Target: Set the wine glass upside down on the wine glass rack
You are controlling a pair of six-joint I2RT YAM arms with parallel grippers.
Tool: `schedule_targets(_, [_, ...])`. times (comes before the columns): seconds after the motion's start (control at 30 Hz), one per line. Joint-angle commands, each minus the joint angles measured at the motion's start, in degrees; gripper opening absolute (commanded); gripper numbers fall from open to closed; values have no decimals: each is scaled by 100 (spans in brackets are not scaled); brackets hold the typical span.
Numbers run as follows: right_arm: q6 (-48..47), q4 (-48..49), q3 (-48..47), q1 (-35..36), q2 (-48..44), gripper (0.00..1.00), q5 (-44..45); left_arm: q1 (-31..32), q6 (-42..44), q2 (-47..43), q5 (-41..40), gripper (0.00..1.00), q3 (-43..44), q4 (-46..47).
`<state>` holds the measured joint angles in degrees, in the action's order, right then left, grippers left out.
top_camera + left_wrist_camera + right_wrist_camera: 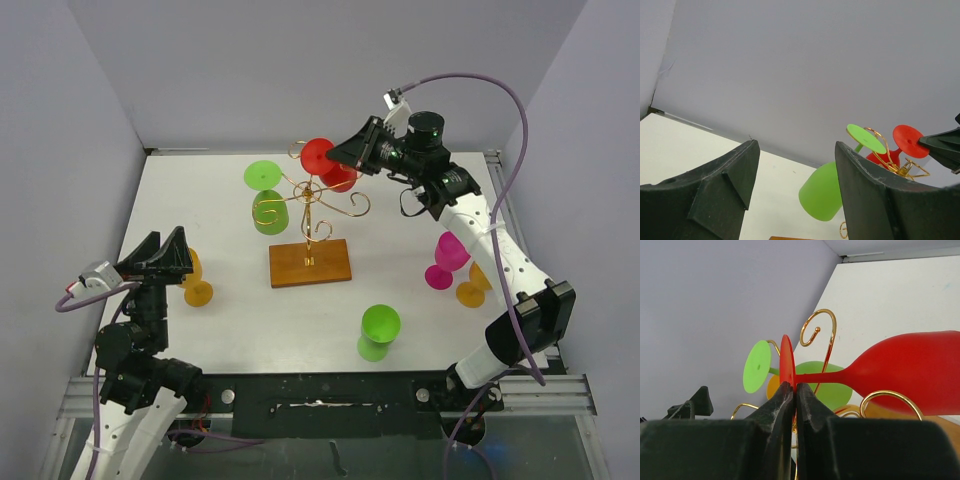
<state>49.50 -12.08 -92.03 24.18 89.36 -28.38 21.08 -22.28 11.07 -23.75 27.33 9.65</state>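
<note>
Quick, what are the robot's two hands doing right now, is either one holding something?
Left hand: open, holding nothing.
Right hand: closed on the foot of the red wine glass.

A white table is seen, and near its middle the brown wooden base of the wine glass rack is set flat on it. A green glass is placed nearer the front edge. A magenta glass and an orange glass are grouped just beside each other at the right, and a second orange glass, partly hidden, is found at the left.
</note>
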Motion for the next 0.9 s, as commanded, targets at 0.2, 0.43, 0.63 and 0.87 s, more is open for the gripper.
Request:
schedule_targets(0.2, [391, -72, -37, 7, -287, 0, -176, 80, 71, -63, -42, 60, 9, 162])
schedule_targets(0.43, [352, -465, -55, 3, -465, 0, 84, 96, 66, -70, -73, 60, 9, 143])
schedule_targets(0.63, [403, -650, 71, -50, -704, 0, 282, 106, 68, -61, -71, 60, 9, 132])
schedule_targets(0.87, [521, -684, 210, -209, -858, 0, 188, 107, 57, -78, -76, 60, 14, 116])
